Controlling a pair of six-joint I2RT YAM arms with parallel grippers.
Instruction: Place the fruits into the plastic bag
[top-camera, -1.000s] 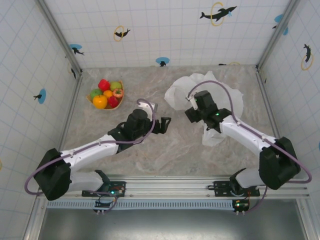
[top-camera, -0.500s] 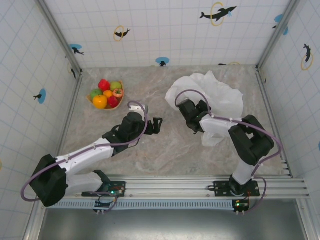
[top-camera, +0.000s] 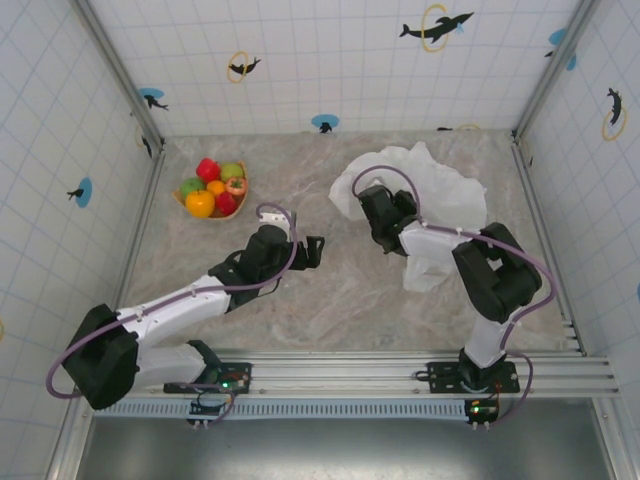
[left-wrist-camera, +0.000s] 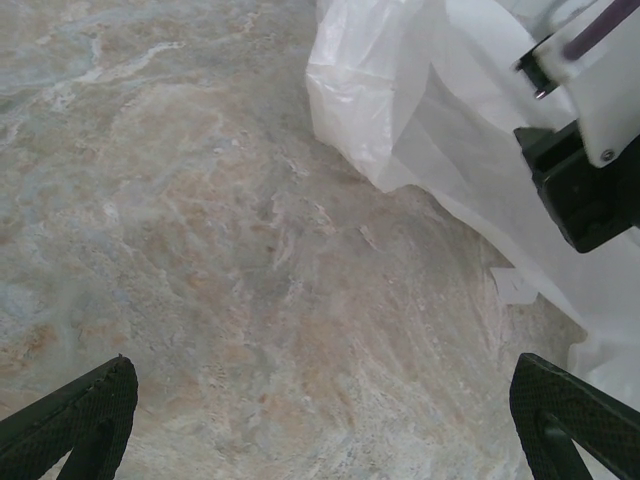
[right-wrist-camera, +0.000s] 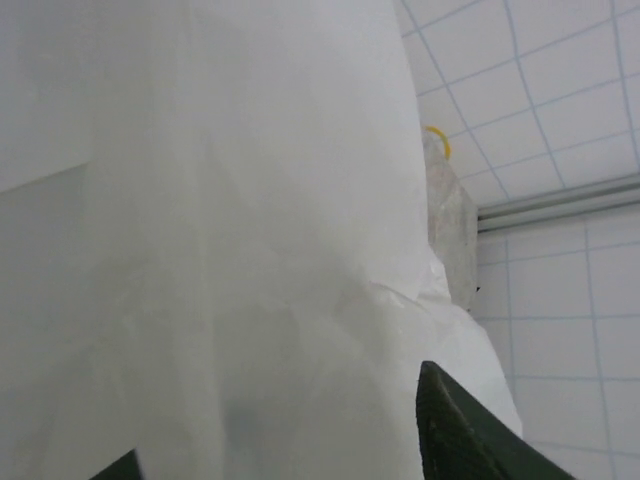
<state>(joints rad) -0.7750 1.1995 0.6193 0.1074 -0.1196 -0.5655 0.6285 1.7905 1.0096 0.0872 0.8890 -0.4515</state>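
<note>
The fruits (top-camera: 213, 190), red, green, orange and yellow, lie heaped in a tan tray (top-camera: 181, 199) at the far left of the table. The plastic bag (top-camera: 445, 195) lies crumpled at the far right. My left gripper (top-camera: 318, 250) hovers open over bare table mid-way between them; its fingertips (left-wrist-camera: 80, 410) stand wide apart with nothing between, and the bag's edge (left-wrist-camera: 400, 90) is ahead. My right gripper (top-camera: 368, 200) is at the bag's left edge. In the right wrist view the bag's film (right-wrist-camera: 250, 200) hangs between its partly closed fingers (right-wrist-camera: 470, 430); a firm grip cannot be made out.
The marbled tabletop (top-camera: 330, 300) is walled by tiled panels on three sides. The right arm's wrist (left-wrist-camera: 590, 170) sits close in front of my left gripper, over the bag. Bare table lies between the tray and the bag.
The right arm folded inward, its gripper moved to the bag's left edge, and its jaws narrowed round the film. The left gripper drew back slightly to the left and stayed open.
</note>
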